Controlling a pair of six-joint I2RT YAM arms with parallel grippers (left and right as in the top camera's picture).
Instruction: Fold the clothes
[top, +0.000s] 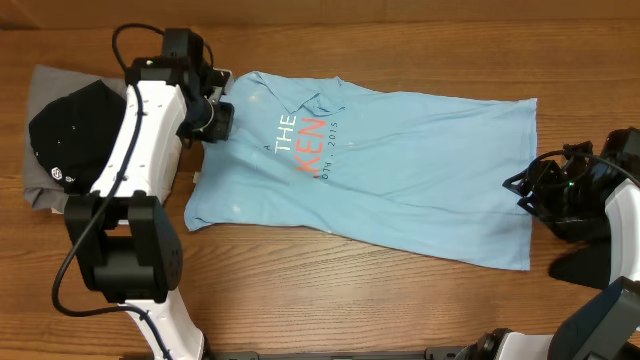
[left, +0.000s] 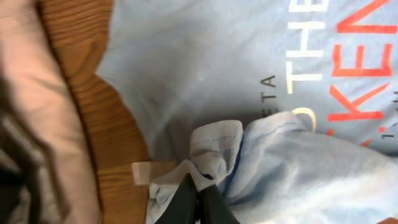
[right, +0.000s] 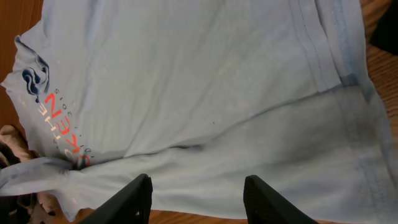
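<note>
The light-blue T-shirt (top: 400, 170) lies folded lengthwise across the table, its print reading "THE" and "KEN" near the left end. My left gripper (top: 218, 118) is at the shirt's upper left corner, shut on a bunched fold of the shirt (left: 214, 155); its fingers (left: 198, 190) pinch the cloth. My right gripper (top: 530, 195) is open and empty just off the shirt's right end, its fingers (right: 198, 193) above the hem (right: 336, 74). A stack with a black garment (top: 75, 130) on a grey one (top: 45, 85) lies at the far left.
A beige garment (left: 43, 106) shows at the left of the left wrist view, beside bare wood. A small piece of tape (left: 142, 172) is on the table by the left gripper. The table's front edge runs along the bottom.
</note>
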